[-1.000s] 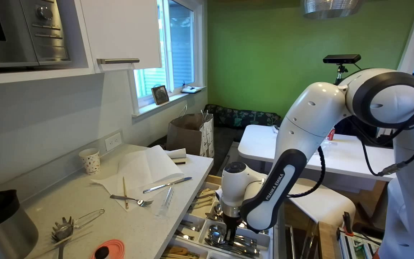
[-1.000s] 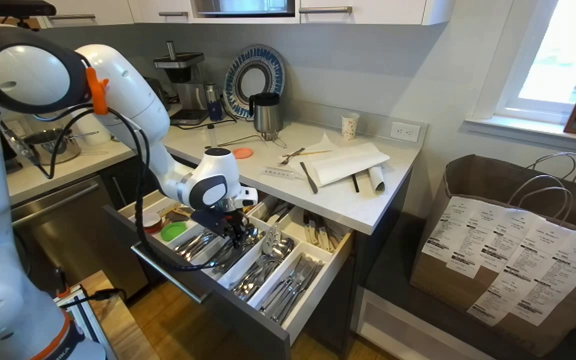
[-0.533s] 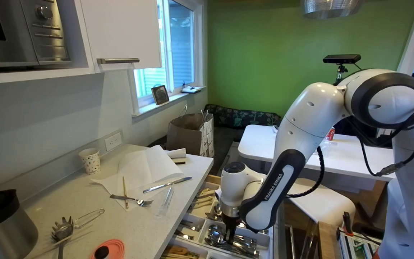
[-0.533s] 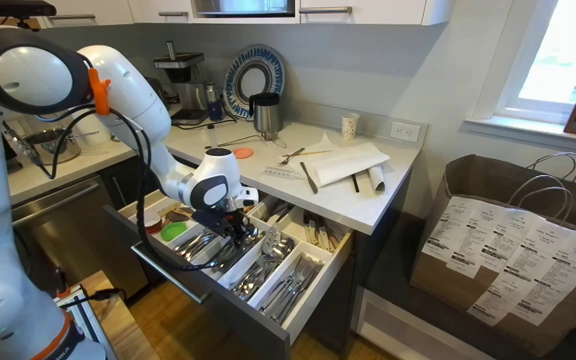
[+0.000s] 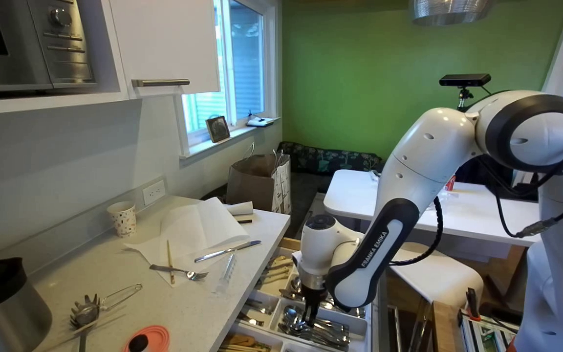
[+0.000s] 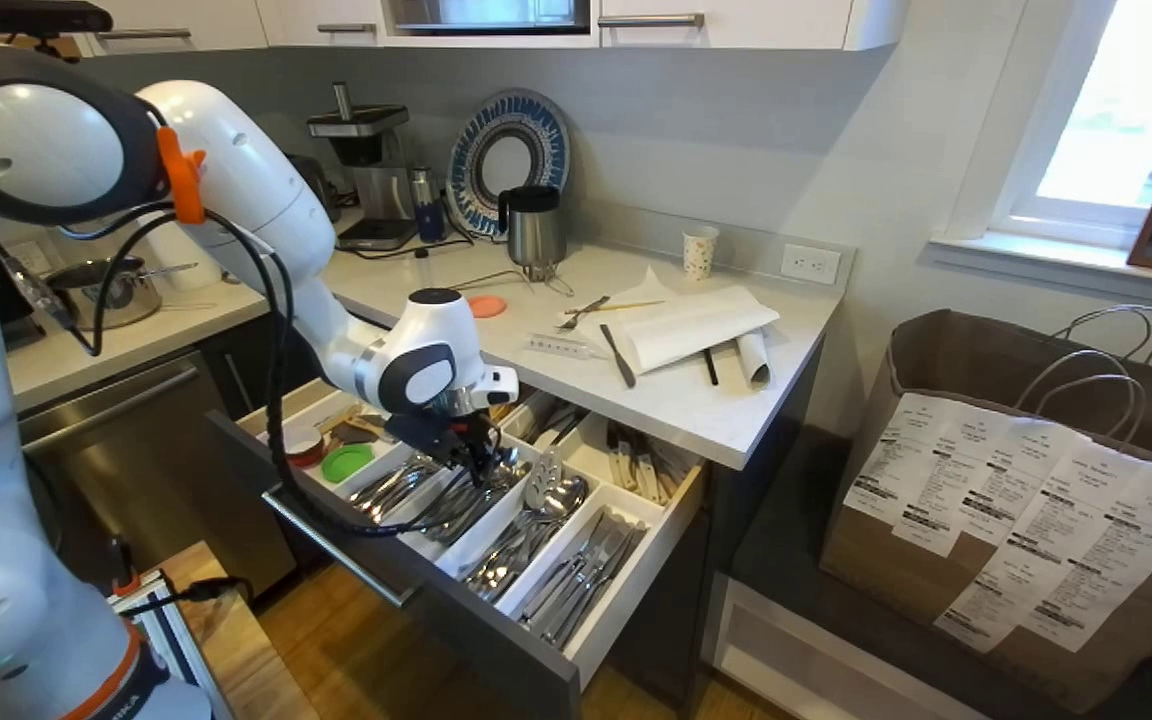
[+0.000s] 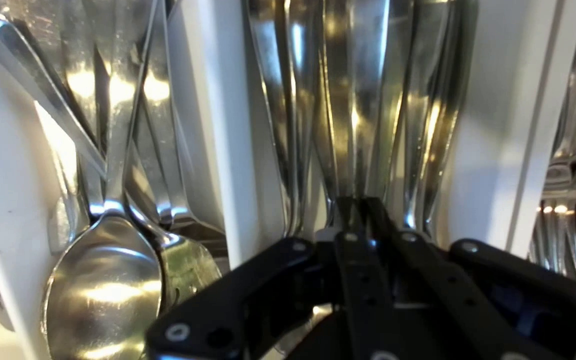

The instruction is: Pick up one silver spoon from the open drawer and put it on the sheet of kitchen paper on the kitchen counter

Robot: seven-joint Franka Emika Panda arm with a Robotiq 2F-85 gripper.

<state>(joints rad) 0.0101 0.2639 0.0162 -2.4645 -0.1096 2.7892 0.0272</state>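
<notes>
The open drawer (image 6: 496,655) holds silver cutlery in white compartments. My gripper (image 5: 310,320) points down into the spoon compartment; it also shows in an exterior view (image 6: 481,475). In the wrist view its fingertips (image 7: 359,204) are nearly together, with a silver spoon handle (image 7: 365,125) running between them, so it looks shut on that spoon. The spoon's bowl is hidden under the gripper. Other spoon handles (image 7: 278,115) lie close on both sides. The white kitchen paper (image 5: 203,220) lies on the counter (image 5: 203,313); it also shows in an exterior view (image 6: 701,325).
A white divider (image 7: 230,130) separates large serving spoons (image 7: 103,295) on one side; forks (image 7: 570,235) lie on the other. A fork (image 5: 179,271), a table knife (image 5: 227,251) and a thin stick (image 5: 170,261) lie on or by the paper. A patterned cup (image 5: 123,220) stands behind.
The gripper lowers and its fingers come closer together by half a second ago. Since then it has risen slightly, and the spoons beneath have shifted a little.
</notes>
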